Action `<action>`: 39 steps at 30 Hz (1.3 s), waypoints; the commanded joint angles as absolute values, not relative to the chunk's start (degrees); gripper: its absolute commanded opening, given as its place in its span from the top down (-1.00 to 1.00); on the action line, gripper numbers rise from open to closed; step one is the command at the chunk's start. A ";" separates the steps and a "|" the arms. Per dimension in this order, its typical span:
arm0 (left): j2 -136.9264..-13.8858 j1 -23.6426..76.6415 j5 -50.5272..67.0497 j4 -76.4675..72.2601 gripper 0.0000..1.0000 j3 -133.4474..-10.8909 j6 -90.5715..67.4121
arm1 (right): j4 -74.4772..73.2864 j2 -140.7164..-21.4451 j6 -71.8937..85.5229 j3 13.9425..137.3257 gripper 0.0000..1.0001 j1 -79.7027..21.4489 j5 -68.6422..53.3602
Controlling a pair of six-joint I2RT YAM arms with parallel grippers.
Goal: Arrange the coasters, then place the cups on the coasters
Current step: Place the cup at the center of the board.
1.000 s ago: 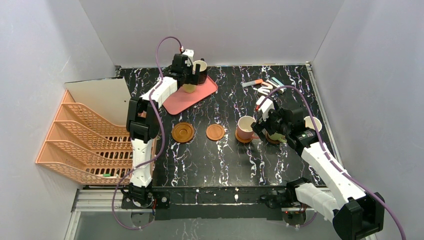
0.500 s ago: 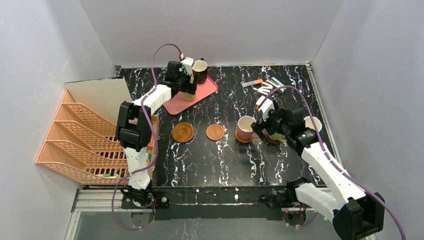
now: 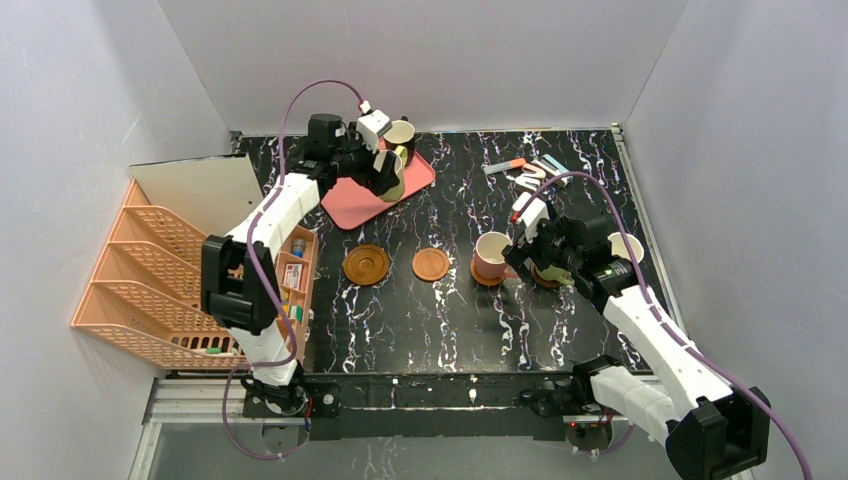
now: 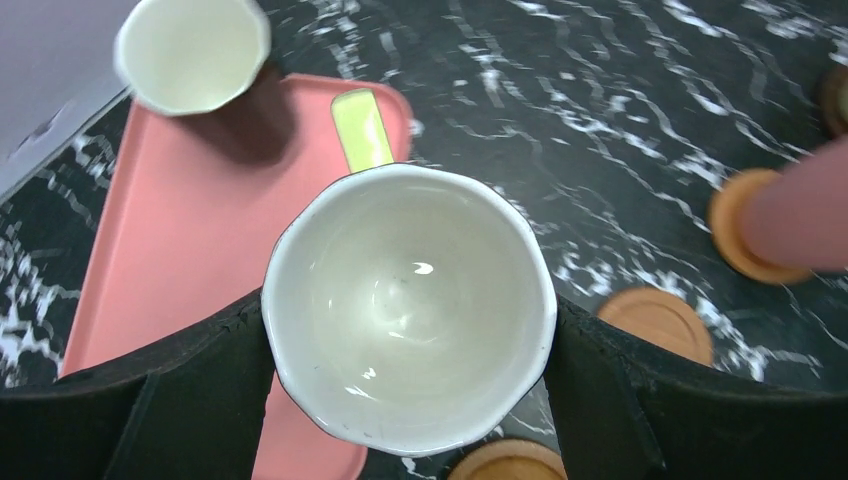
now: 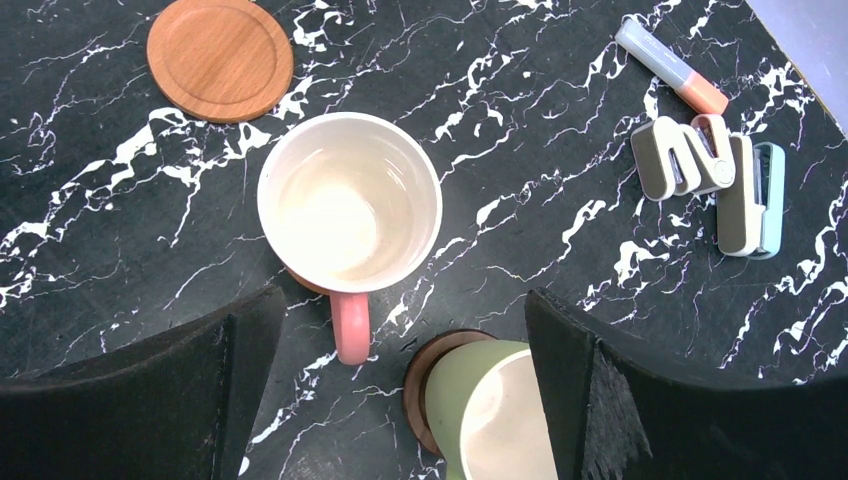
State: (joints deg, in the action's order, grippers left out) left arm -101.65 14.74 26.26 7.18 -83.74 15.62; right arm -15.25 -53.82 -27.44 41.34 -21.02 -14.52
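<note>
My left gripper (image 3: 389, 170) is shut on the yellow-green cup (image 4: 408, 300), its fingers (image 4: 200, 390) pressing both sides of the rim; the handle (image 4: 362, 128) points away. The cup hangs over the edge of the pink tray (image 4: 170, 250), where the dark brown cup (image 3: 402, 135) stands. Two bare coasters (image 3: 366, 264) (image 3: 431, 264) lie mid-table. The pink cup (image 5: 348, 200) stands on a coaster, and beside it a green cup (image 5: 495, 410) stands on a dark coaster (image 5: 425, 375). My right gripper (image 5: 400, 315) hovers open above these two, holding nothing. A pale cup (image 3: 626, 246) stands further right.
An orange mesh file rack (image 3: 150, 280) fills the left side, with a box of small items (image 3: 294, 270) beside it. Pens and stationery (image 5: 705, 160) lie at the back right. Grey walls enclose the table.
The left arm's elbow has swung out to the left, and its gripper has carried the yellow-green cup up over the tray's edge. The right arm has stayed still.
</note>
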 commanded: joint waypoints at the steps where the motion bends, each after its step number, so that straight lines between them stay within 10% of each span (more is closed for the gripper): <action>1: -94.66 14.80 42.07 12.72 1.00 -82.81 26.21 | -13.58 -51.85 -28.26 40.88 -0.97 -21.18 -16.05; 15: -95.79 14.82 60.65 31.67 0.92 -80.07 53.68 | -14.19 -51.24 -28.12 41.66 -0.97 -21.68 -21.36; 39: -106.76 14.74 59.10 36.31 0.71 -83.38 61.20 | -12.70 -52.12 -28.99 40.69 -0.97 -27.00 -18.02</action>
